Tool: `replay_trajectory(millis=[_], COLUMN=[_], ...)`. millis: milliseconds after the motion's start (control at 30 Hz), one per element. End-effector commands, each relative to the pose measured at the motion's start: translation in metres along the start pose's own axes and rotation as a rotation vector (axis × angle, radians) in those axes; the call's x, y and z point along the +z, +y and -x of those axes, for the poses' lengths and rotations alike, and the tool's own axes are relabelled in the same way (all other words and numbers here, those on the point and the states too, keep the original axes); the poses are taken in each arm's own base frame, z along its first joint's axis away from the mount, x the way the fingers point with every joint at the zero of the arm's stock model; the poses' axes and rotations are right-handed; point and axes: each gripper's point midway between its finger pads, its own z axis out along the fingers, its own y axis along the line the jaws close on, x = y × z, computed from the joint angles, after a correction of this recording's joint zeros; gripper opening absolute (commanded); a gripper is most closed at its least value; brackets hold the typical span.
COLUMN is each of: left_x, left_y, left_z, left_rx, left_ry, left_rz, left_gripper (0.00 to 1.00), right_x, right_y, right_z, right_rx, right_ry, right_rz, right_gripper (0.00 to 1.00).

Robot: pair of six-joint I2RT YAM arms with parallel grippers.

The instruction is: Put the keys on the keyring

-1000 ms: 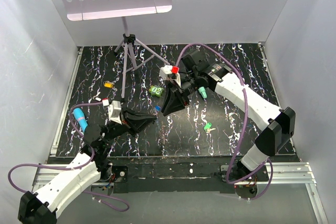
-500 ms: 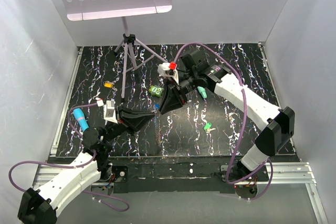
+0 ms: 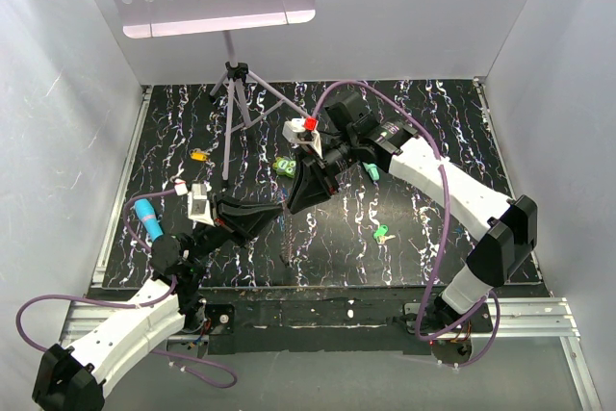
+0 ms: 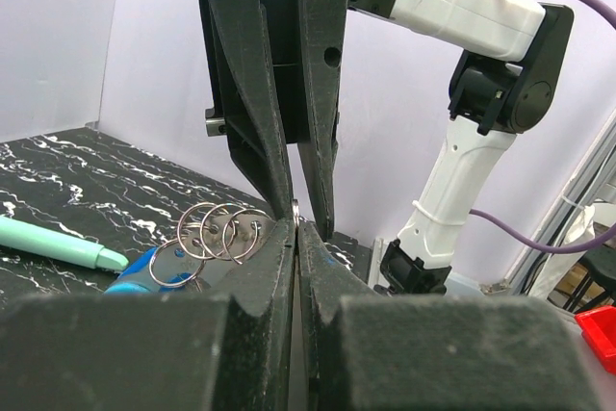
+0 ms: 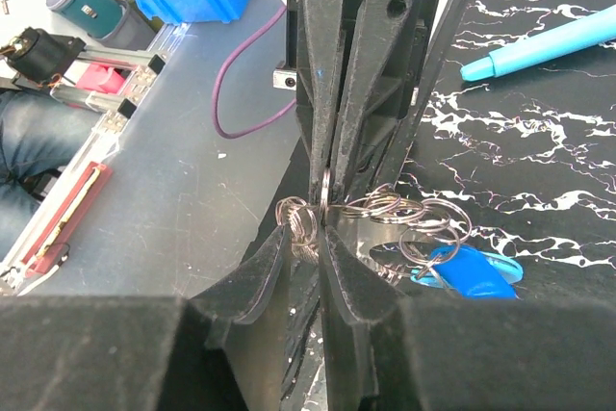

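Two keys, green key (image 3: pixel 382 235), yellow key (image 3: pixel 198 154); one keyring (image 5: pixel 462 271), left hand (image 4: pixel 295 228) clamped on it, right hand (image 5: pixel 308 234), grip unclear.

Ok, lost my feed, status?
Left hand shut on keyring. Right hand at same ring, grip unclear. Green key, yellow key on table. Nothing blocking.
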Motion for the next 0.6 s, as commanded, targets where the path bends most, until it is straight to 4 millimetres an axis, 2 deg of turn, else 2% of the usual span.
replay_trajectory(millis=[0,567], left_x=[0.001,0.0], left_y=[-0.002,-0.001], left_z=[0.011,0.008], left_rx=[0.014,0.006], left_ry=[-0.048,-0.043], left_rz=[0.0,-0.001], left_gripper=[0.0,0.0], right_x=[0.005,0.007], right_y=[0.003,-0.011], right_z=[0.007,0.008], right_rx=[-0.011,0.008], right_ry=[-0.012,-0.002], right_rz=[0.027,-0.044], right_gripper=[0.25,0.32])
